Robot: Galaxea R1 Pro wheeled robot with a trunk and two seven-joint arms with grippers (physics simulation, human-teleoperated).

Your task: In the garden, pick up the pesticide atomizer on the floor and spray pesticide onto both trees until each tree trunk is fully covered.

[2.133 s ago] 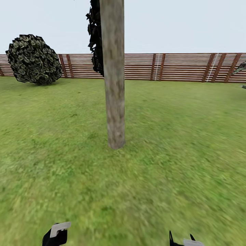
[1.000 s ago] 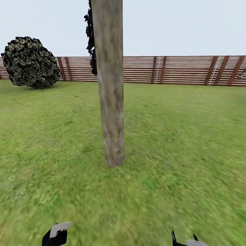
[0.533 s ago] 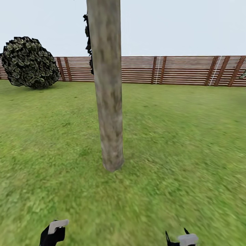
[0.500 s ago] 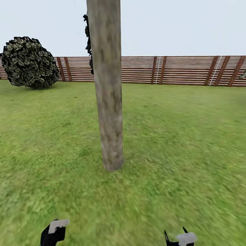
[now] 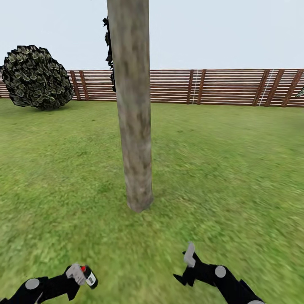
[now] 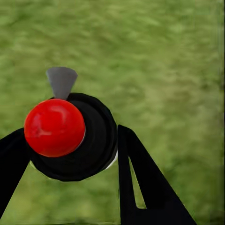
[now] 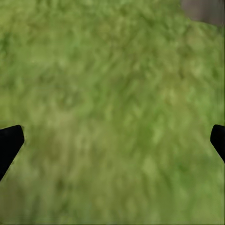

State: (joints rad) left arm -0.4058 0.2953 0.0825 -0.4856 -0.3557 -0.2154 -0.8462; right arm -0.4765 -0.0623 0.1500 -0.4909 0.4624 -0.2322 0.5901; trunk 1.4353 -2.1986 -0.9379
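**One trunk ahead, atomizer in the left gripper**

In the head view I count one tree trunk [image 5: 134, 105], one round shrub [image 5: 36, 77], one fence [image 5: 219, 86] and two grippers. The trunk stands in the middle of the frame, a little to the left, and it runs from the grass to the top edge. Its bark is mottled beige-grey; I cannot make out white specks on it. Some dark foliage [image 5: 109, 46] shows just behind its upper part.

The left gripper [image 5: 79, 274] is at the lower left corner and is closed around the pesticide atomizer [image 5: 89, 277], a small dark bottle with a red top. In the left wrist view the red cap [image 6: 55, 127] sits on the black body between the two dark fingers [image 6: 145, 183], which press its sides.

The right gripper [image 5: 188, 268] is at the lower right, with its fingers spread wide and nothing between them; the right wrist view shows the fingertips [image 7: 9, 143] at both edges, over grass.

The lawn [image 5: 228, 169] lies open on both sides of the trunk, up to the fence across the back. The shrub is at the upper left, near the fence
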